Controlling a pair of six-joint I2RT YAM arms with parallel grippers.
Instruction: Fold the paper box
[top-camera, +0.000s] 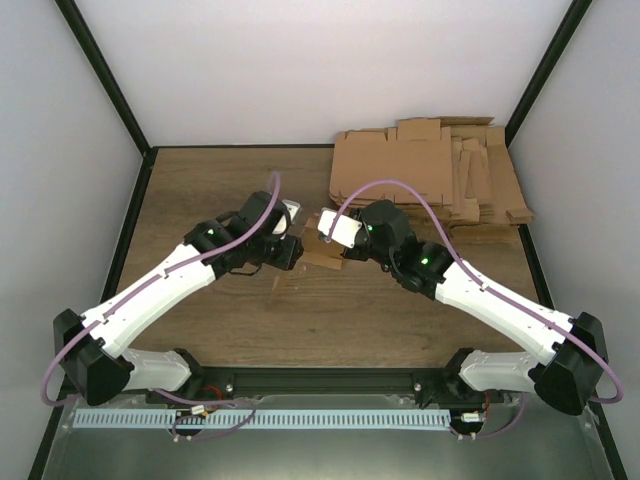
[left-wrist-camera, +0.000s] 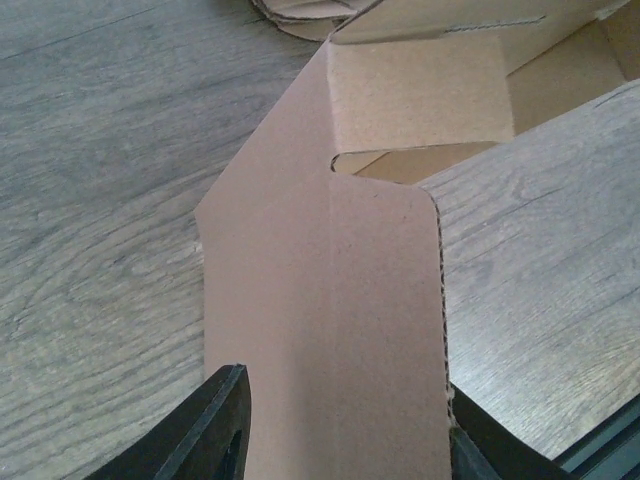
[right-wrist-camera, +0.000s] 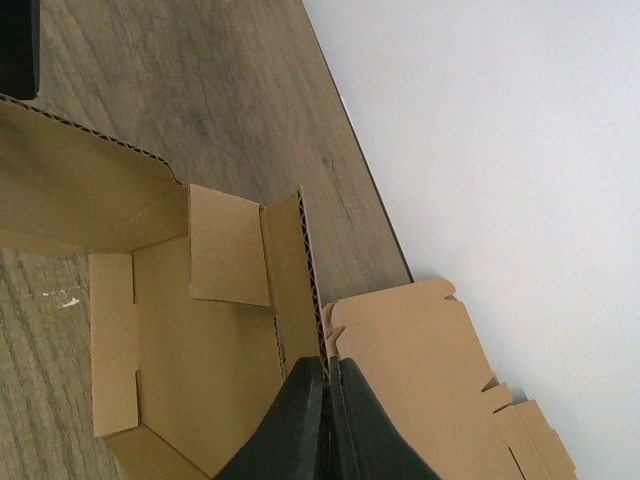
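The paper box (top-camera: 318, 257), plain brown corrugated card with matt faces, fluted cut edges, a rounded flap corner and slit tabs, is held partly erected above the middle of the grey-brown wood-grain table (top-camera: 200, 190), between the two arms. The right gripper (right-wrist-camera: 327, 375) is clenched on the top edge of an upright side wall. The left gripper (left-wrist-camera: 345, 420) has its black fingers (left-wrist-camera: 205, 435) either side of a long flap, but whether they clamp it cannot be determined; a pile of flat blanks (top-camera: 440, 170) lies in the far right corner.

no legible text, label or number anywhere in view
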